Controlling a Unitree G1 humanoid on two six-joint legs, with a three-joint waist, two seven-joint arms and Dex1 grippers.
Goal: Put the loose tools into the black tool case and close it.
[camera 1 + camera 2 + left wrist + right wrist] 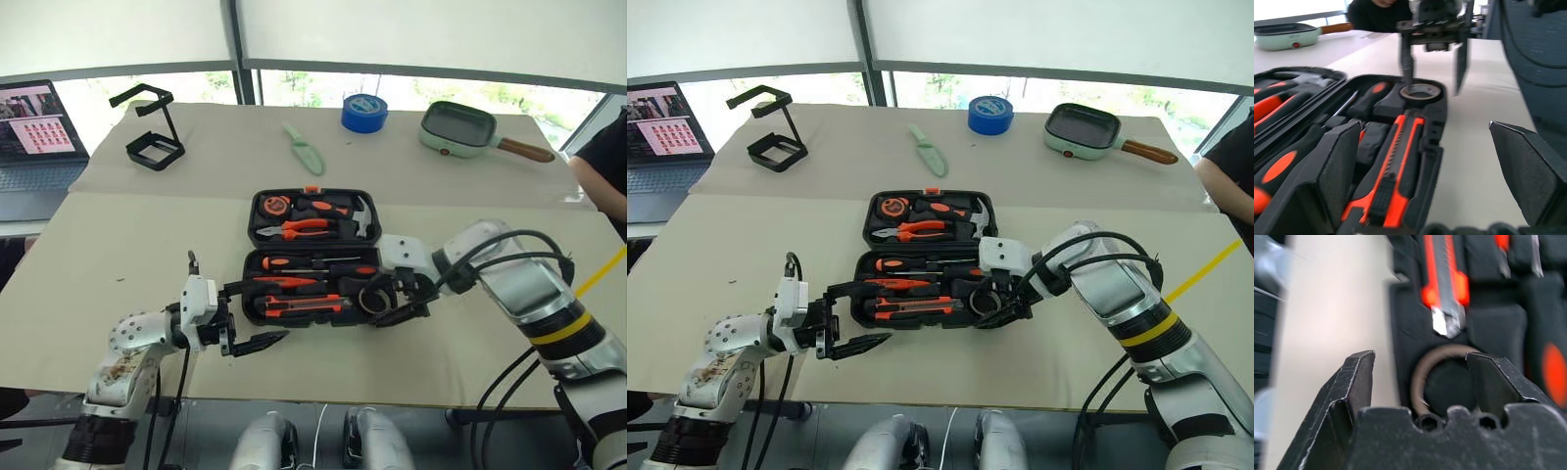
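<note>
1. My L pincer (257,315) hangs at the near-left corner of the black tool case (312,257), fingers spread wide, nothing between them. The case's near-left edge sits right betw its fingertips in the L wrist view; can't tell if they touch it.
2. My R pincer (395,298) is over the case's near-right corner, pointing down into it, fingers apart, gripping nothing.
3. Small dark tape ring (1421,92) lies flat in its round recess at that corner. One R finger tip dips into/at the ring's hole, the other stands outside the case rim over the desk (118,255).
4. Utility knife (306,305) lies in the front row of the case, just beside the ring, blade end toward it.
5. Screwdrivers (289,281) sit in recesses behind the knife.
6. Case is open, lid laid flat on the far side w/ more tools in it.
7. Far across the desk: pale green sheathed tool (305,149), blue tape roll (364,113), black wire stand (152,127).
</note>
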